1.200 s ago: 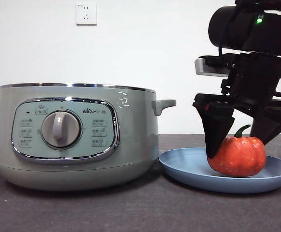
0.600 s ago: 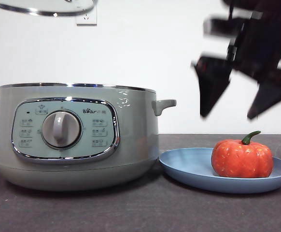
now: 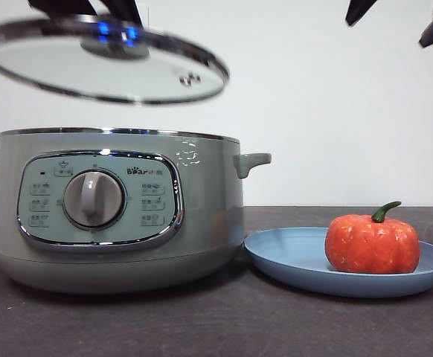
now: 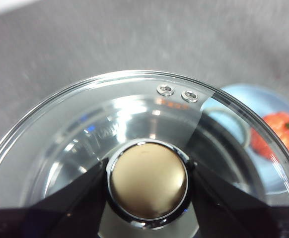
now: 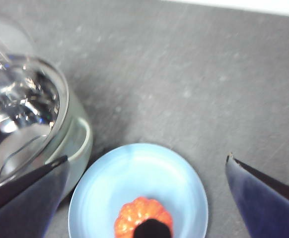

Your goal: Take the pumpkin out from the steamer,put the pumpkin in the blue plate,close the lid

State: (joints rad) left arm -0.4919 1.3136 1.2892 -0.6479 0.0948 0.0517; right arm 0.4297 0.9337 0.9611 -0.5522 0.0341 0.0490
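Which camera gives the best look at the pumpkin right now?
The front view: the pumpkin shows whole, side-on with its stem, sitting in the plate. The right wrist view looks down on it from above, cut off by the picture's edge, its middle hidden behind something dark. The left wrist view shows it at the right edge, partly through the lid.

The surface (image 3: 216, 320) is dark grey and matte, with a fine mottled grain. In both wrist views it shows faint pale flecks and a few thin scratches. In the front view it is darker near the front and carries soft shadows beneath what stands on it. Behind the surface's far edge rises a plain white wall (image 3: 313, 111), meeting the surface in a straight, level line. The wall is evenly lit and unmarked where it shows. Each wrist view catches it only as a narrow pale strip beyond the surface's far edge.
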